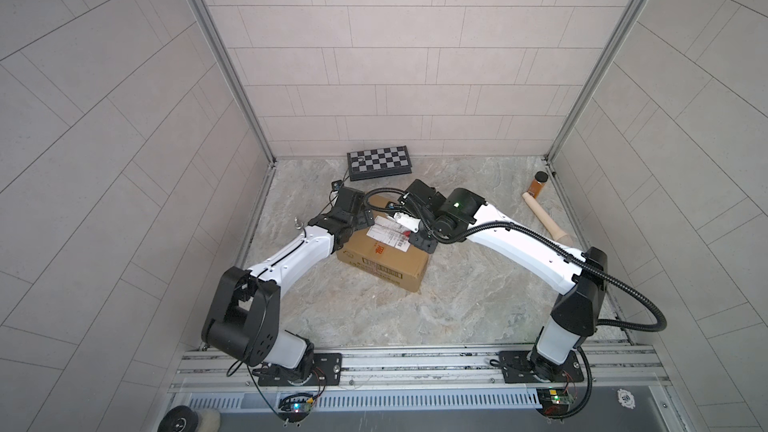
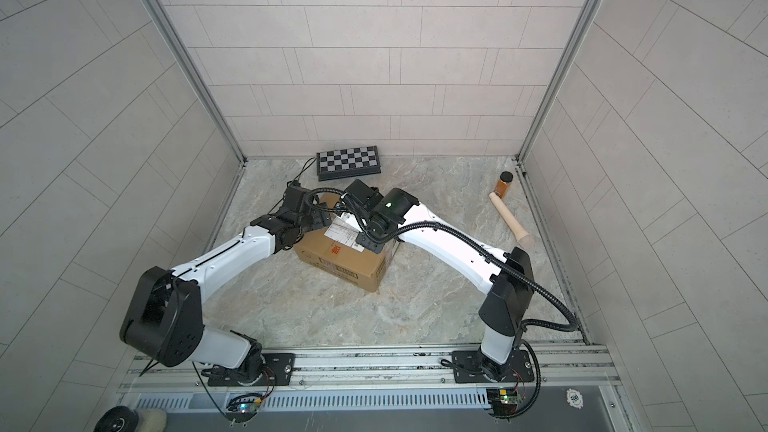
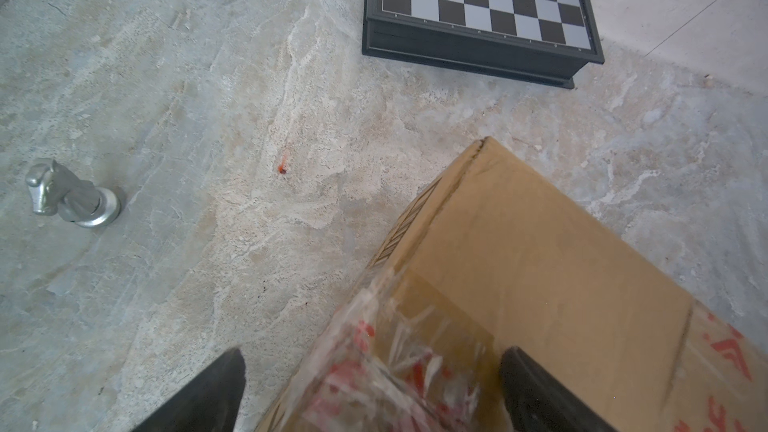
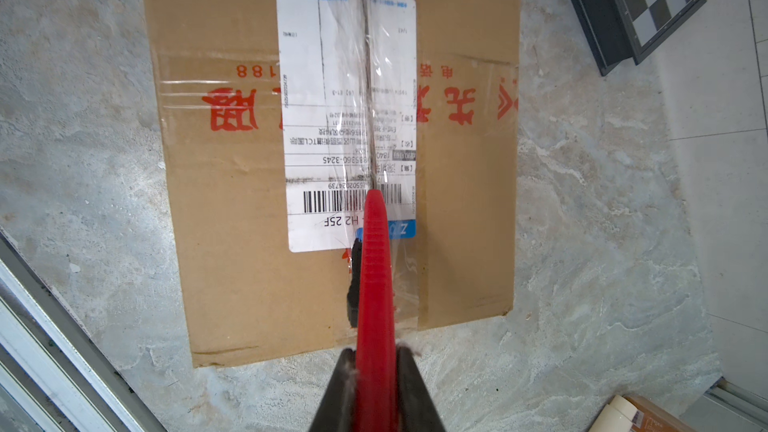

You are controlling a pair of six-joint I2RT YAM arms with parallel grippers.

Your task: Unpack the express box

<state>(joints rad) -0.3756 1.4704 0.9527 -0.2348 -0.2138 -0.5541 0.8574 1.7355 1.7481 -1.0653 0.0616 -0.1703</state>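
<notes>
So the express box [image 1: 382, 251] sat closed and taped roughly mid-table, a bit toward 10 o'clock of centre in both top views, with its white shipping label [image 4: 324, 118] face up. My right gripper [image 4: 374, 355] was clamped tight on a red-handled cutter [image 4: 376, 276], coming in over the box's 3 o'clock edge. The tool's tip lay over the label's barcode, lined up with the taped middle seam. I couldn't tell if the tip was actually touching. My left gripper [image 3: 370, 367] was spread wide, grabbing nothing, parked at the box's 10 o'clock corner. One finger [image 3: 536, 392] was over the cardboard top, the other out past the crinkly taped edge above the marble table [image 3: 166, 76]. Whether that finger pressed on the box, no idea. Other stuff around: the checkered board case [image 1: 379, 162] at the box's 12 o'clock by the back wall, a little silver chess knight [image 3: 70, 195] at 9 o'clock, and a wooden stick [image 1: 546, 218] plus a brown jar [image 1: 538, 182] well off at 2 o'clock.
</notes>
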